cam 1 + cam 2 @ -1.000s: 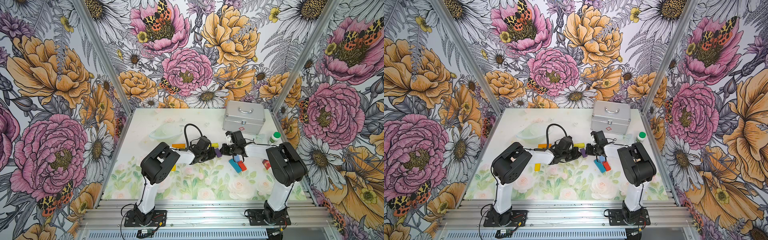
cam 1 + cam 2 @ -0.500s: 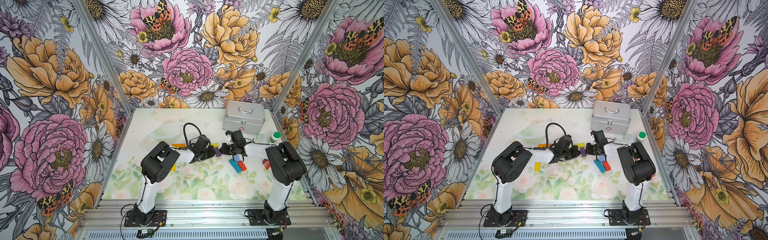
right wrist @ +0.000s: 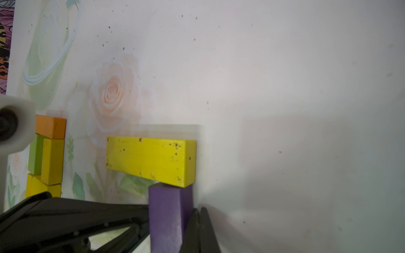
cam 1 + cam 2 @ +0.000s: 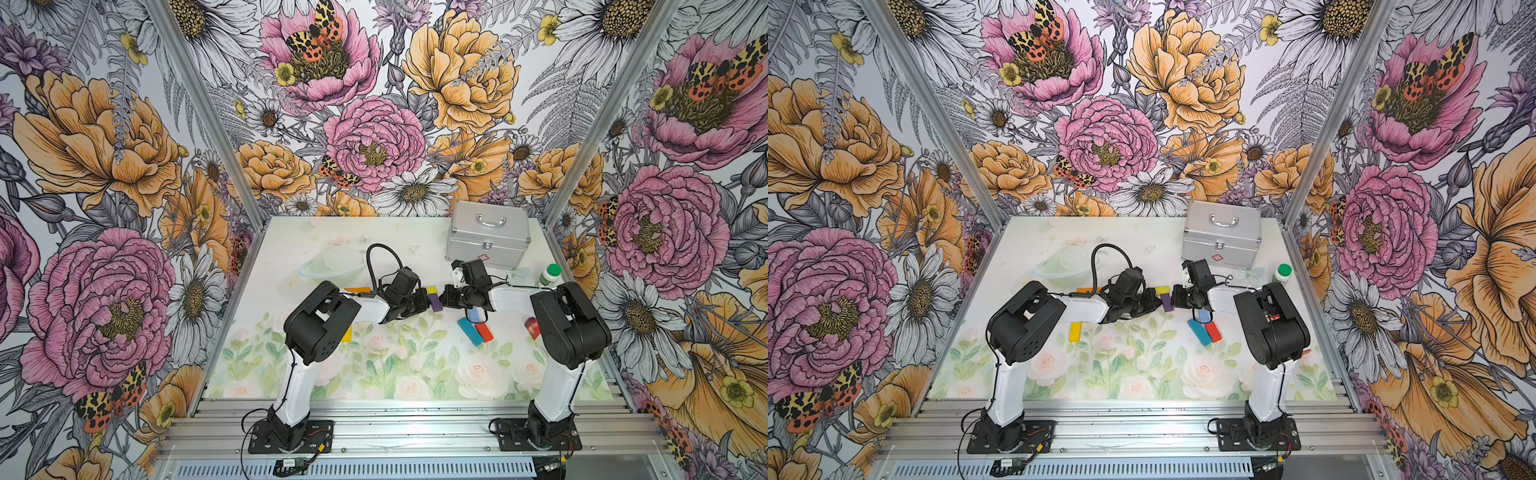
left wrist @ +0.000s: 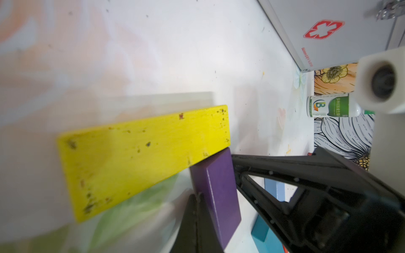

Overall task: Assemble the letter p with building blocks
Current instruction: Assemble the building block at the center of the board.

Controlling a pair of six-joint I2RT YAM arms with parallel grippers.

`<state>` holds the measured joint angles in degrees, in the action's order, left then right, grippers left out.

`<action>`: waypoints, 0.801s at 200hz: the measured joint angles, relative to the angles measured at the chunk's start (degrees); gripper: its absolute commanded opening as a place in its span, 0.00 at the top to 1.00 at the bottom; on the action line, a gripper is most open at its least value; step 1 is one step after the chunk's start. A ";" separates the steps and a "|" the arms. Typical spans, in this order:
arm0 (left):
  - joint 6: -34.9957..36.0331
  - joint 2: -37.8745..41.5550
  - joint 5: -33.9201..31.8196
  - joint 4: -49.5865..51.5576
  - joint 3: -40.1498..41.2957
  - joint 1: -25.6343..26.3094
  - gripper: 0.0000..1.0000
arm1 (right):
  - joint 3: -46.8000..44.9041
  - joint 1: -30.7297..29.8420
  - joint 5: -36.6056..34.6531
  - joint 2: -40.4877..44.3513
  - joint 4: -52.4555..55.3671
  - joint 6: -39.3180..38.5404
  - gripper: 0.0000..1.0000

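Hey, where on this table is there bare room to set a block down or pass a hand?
Free: the front strip of the table between the arm bases, and the back left beside the silver case. Crowded: the middle, where the left gripper and right gripper flank the purple block, and around the blue block.

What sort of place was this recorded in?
Probably a purpose-built robot test booth, not a home: floral printed walls on aluminium posts, a small printed tabletop, and a left arm and right arm bolted to a metal rail.
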<state>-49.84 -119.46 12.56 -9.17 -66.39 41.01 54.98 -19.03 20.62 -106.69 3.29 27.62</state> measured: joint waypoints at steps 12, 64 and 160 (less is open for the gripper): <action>-0.02 -0.07 0.02 0.00 -0.11 -0.07 1.00 | 0.00 0.00 0.00 0.02 0.00 0.00 1.00; -0.63 -0.20 0.24 0.04 -0.26 -0.35 1.00 | 0.00 0.15 0.09 -0.02 0.00 0.00 1.00; -0.79 0.20 -0.15 0.00 0.24 -0.50 1.00 | -0.35 1.11 0.50 0.20 -0.15 0.04 1.00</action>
<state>-50.63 -119.26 12.40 -9.17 -66.15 40.51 54.63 -17.91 21.12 -106.50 3.14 27.66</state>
